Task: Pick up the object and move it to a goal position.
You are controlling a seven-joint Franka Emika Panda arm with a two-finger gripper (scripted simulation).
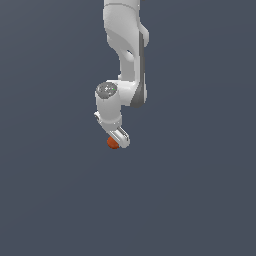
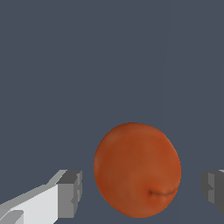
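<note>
While the open claw [image 2: 140, 192] straddles the orange ball [image 2: 137, 169] at lower centre, fingers [image 2: 70, 194] apart from it, grasping seems underway; closing comes next.

light: even, soft, moderately dim | background: flat slate-grey, no cast shadows visible | arm [image 1: 122, 60]: brightest on the side toward the exterior view's left | ball [image 2: 137, 169]: gentle shading, no glare | focus: sharp, no blur, no edge distortion
</note>
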